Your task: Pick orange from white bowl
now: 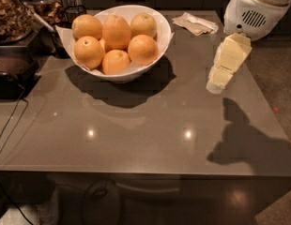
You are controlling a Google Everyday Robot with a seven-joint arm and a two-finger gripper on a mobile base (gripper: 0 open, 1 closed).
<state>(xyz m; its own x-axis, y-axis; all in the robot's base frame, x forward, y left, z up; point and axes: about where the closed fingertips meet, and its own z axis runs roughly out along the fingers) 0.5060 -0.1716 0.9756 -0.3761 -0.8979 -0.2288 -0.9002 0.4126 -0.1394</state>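
Orange [116,31] in white bowl [157,55], well apart from hand [215,84]; grip unclear.

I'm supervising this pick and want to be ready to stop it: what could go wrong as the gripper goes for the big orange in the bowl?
1. The gripper hangs over the table, right of the white bowl and apart from it; a low approach might strike the flaring rim and shove the bowl.
2. The orange sits packed among rounder oranges; the gripper could nudge them or take the wrong one.
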